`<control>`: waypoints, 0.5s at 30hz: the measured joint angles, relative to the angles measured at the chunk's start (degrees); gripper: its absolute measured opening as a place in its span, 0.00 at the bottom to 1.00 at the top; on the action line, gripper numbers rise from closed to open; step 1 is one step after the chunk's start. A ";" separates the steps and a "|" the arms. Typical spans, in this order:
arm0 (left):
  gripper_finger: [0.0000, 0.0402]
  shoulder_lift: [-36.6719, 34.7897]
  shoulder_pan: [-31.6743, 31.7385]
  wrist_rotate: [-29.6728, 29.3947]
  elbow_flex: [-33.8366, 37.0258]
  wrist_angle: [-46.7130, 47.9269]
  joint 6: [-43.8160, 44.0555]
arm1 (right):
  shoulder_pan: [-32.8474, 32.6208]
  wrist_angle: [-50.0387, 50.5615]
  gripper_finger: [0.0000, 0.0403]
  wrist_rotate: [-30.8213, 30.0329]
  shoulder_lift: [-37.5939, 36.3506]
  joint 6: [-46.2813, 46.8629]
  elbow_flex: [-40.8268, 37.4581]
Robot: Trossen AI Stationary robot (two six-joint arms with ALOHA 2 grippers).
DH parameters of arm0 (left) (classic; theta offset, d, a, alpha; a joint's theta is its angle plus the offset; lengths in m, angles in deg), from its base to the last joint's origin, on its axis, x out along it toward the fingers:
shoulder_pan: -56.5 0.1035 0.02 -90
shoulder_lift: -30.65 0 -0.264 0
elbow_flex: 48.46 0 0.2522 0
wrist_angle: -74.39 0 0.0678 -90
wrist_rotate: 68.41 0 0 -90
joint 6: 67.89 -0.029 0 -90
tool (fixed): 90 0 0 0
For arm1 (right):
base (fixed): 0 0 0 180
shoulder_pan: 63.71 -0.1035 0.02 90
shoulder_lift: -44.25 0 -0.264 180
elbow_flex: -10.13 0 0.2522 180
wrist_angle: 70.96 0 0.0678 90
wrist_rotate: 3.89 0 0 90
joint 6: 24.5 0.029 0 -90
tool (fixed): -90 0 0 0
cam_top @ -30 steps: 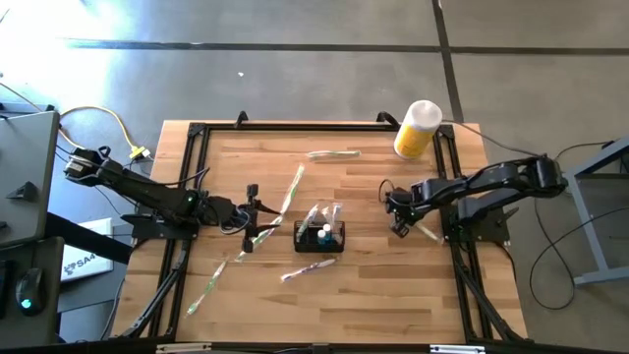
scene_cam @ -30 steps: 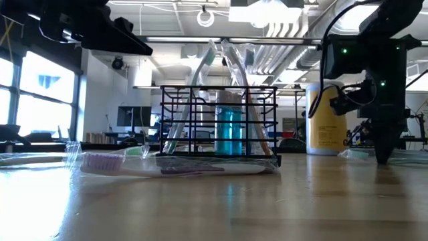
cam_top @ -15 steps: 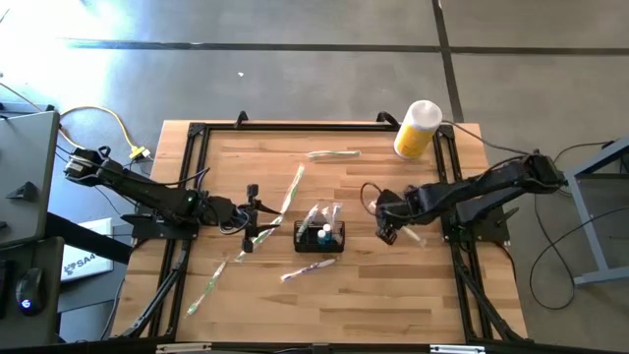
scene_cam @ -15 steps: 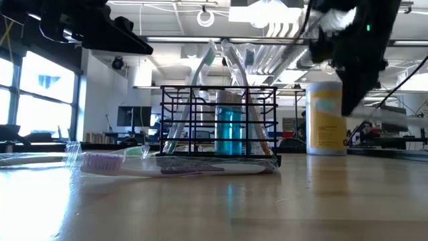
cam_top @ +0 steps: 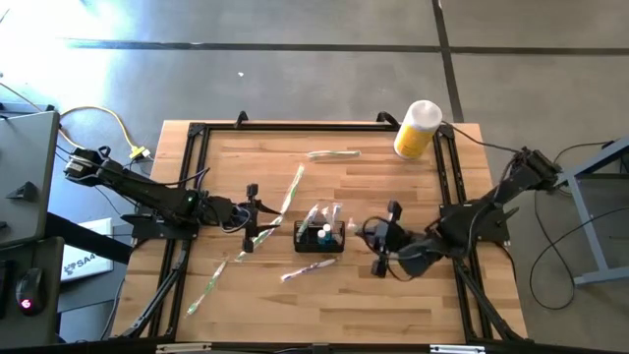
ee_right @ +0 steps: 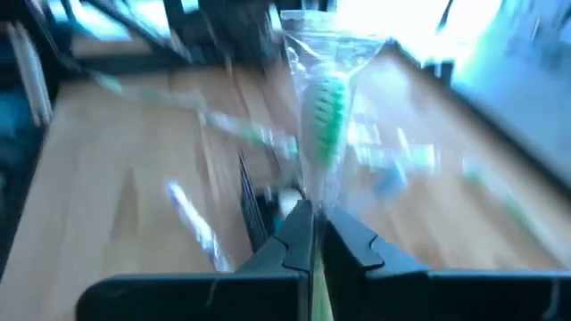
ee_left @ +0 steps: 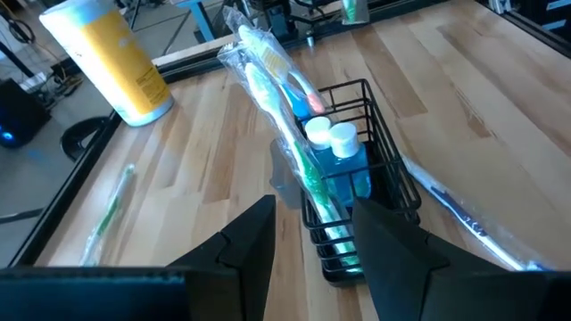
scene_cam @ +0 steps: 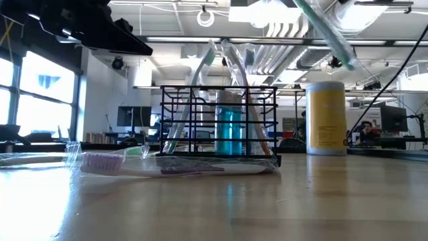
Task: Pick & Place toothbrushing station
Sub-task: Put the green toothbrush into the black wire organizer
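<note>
The wooden surface (cam_top: 393, 305) is carrying the toothbrushing station (cam_top: 319, 236), sitting between both pincers. The right pincer (ee_right: 312, 239) is pinching a wrapped toothbrush (ee_right: 326, 125) just beside it. The left pincer (cam_top: 250, 217) is hovering half spread, holding nothing.

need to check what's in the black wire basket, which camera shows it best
The left wrist view: it looks down into the basket, showing wrapped toothbrushes and a blue bottle. The low view shows its side. The high view shows it small; the right wrist view only blurred.
</note>
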 joint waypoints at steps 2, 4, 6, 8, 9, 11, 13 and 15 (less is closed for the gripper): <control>0.36 0.00 0.00 0.00 0.00 0.00 0.00 | -0.99 -7.57 0.01 -2.71 0.94 -6.10 -1.29; 0.36 0.00 0.00 0.00 0.00 0.02 0.03 | -1.34 -15.55 0.01 -3.72 1.89 -12.48 -2.51; 0.36 0.00 0.00 0.00 0.00 0.02 0.03 | -1.22 -24.71 0.01 -4.16 2.73 -18.84 -3.85; 0.36 0.00 0.00 0.00 0.02 0.02 0.05 | -1.00 -33.47 0.01 -3.55 3.74 -24.59 -5.57; 0.36 0.00 0.00 0.00 0.02 0.04 0.05 | -0.70 -37.41 0.01 -2.53 4.27 -27.06 -6.32; 0.36 0.00 0.00 0.00 0.02 0.06 0.07 | 0.19 -45.24 0.01 -0.08 5.09 -30.55 -8.20; 0.36 0.00 0.00 0.00 0.02 0.11 0.09 | 1.08 -51.59 0.01 1.86 5.30 -32.51 -10.46; 0.36 -0.02 0.00 0.00 0.03 0.50 0.11 | 2.14 -57.32 0.01 3.04 5.30 -33.35 -13.28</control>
